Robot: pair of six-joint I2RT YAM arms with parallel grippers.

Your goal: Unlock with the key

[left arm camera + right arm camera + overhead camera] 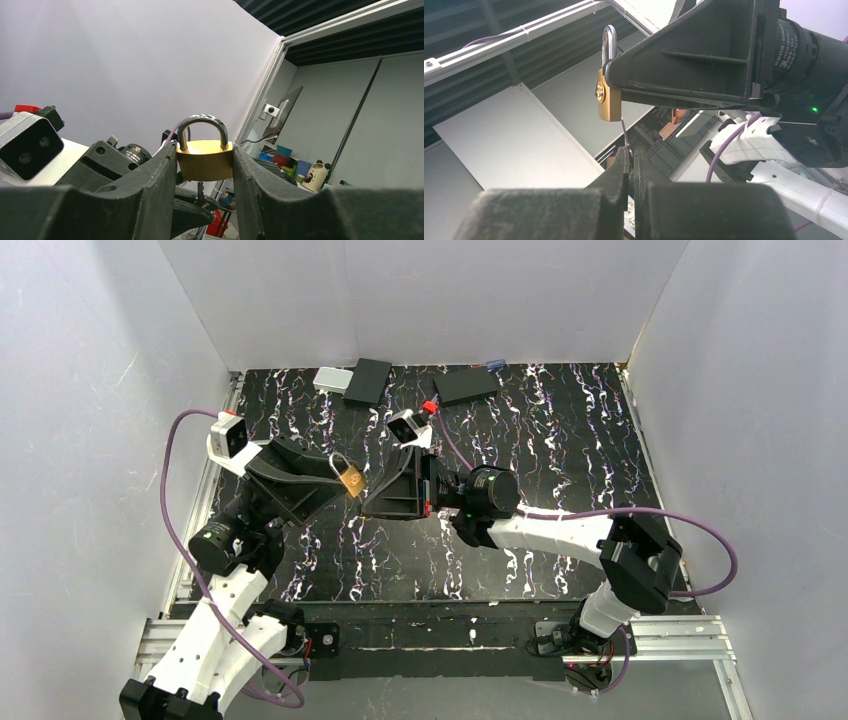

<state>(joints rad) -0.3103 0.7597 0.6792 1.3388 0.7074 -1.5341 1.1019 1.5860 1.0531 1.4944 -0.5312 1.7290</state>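
A brass padlock (349, 478) with a silver shackle is held upright above the black marbled table (560, 440). My left gripper (347, 486) is shut on the padlock (204, 162), one finger against each side of the body. Both shackle legs sit in the body. My right gripper (630, 150) comes in from the right and below, shut on the key (625, 132). The thin key blade (200, 192) stands up from those fingers and its tip is at the padlock's (608, 100) bottom edge. Whether any of it is inside I cannot tell.
Two flat black boxes (368, 381) (466, 386) and a small silver box (332, 379) lie along the table's back edge. White walls close in the left, back and right sides. Purple cables loop off both arms.
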